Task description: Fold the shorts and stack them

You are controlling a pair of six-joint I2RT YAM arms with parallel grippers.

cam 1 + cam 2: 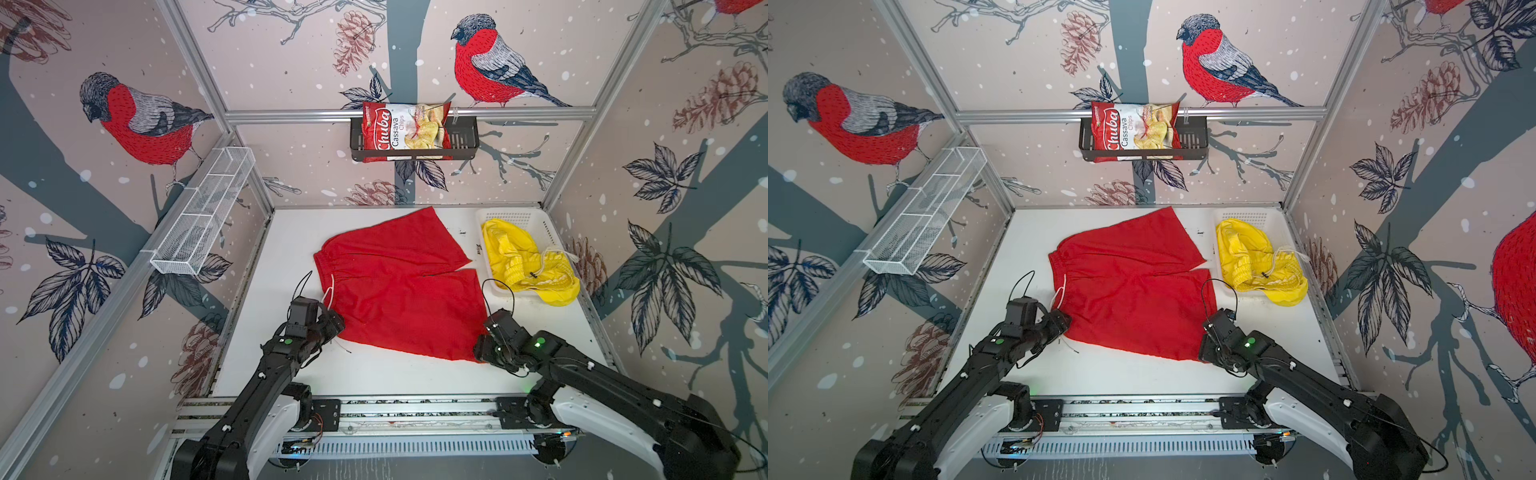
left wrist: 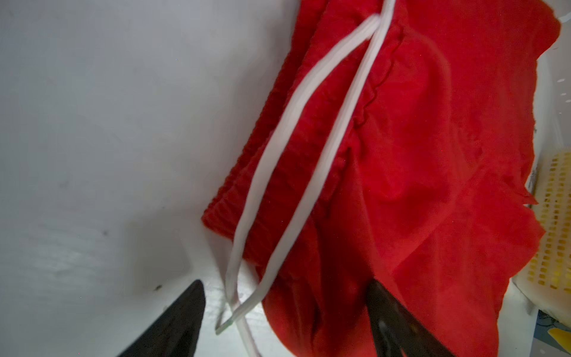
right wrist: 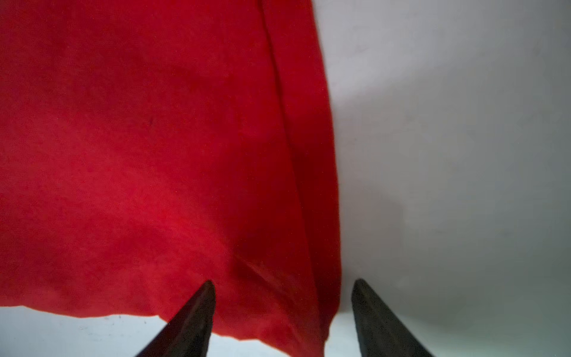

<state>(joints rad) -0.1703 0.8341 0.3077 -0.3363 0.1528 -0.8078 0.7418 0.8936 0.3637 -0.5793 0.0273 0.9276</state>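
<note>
now: red shorts (image 1: 399, 286) lie spread flat on the white table (image 1: 291, 365), not yet folded, waistband to the left, legs to the right. left gripper (image 2: 284, 282) is at the near waistband corner of the red shorts, fingers apart, one over bare table and one over the cloth. the white drawstring (image 2: 296, 123) trails between them, nothing pinched. right gripper (image 3: 282, 282) is at the near hem corner of the red shorts, fingers apart, straddling the corner edge, not clamped.

open room: bare table runs along the near edge of the red shorts and left of the waistband. the far leg tip lies close to the back wall.

containers: white perforated basket (image 1: 511, 216) stands just right of the red shorts' legs and holds the crumpled yellow shorts (image 1: 523, 262), part spilling over its near corner. beyond the red shorts, a black wire shelf (image 1: 461, 143) on the back wall holds a red chips bag (image 1: 401, 129). a white mesh tray (image 1: 203, 212) hangs on the wall left of the red shorts.

walls carry a bird-and-pinecone print.
</note>
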